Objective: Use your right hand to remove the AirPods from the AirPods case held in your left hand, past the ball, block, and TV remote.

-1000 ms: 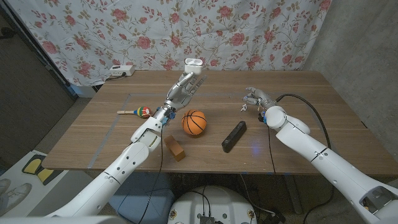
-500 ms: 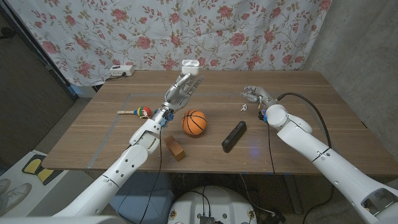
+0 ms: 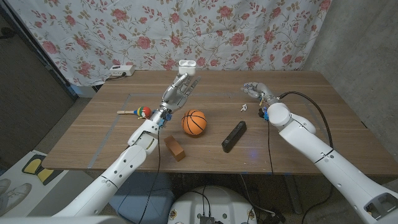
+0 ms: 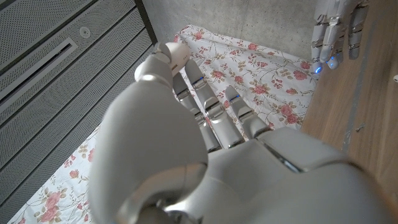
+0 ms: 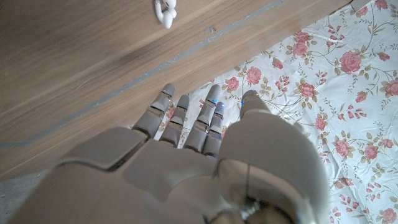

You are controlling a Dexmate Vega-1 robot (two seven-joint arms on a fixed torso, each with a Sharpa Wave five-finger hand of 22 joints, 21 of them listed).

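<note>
Left hand (image 3: pixel 179 91) raised, gripping open white case (image 3: pixel 187 65) aloft for access; right hand (image 3: pixel 257 93) empty, fingers spread, near earbud (image 3: pixel 244 107) lying on bench (image 3: pixel 298 118).

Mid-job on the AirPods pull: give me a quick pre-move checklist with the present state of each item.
1. Left hand holds the AirPods case up off the table: ok.
2. Case lid open: ok, it looks open in the head view.
3. Earbud out of the case: ok, a small white earbud lies on the table near the right hand.
4. Second earbud's place: cannot tell, too small to see inside the case.
5. Right hand free for the next pull: ok, fingers apart with nothing in them in the right wrist view.
6. Ball, block and TV remote sit nearer the robot than both hands: ok.
</note>
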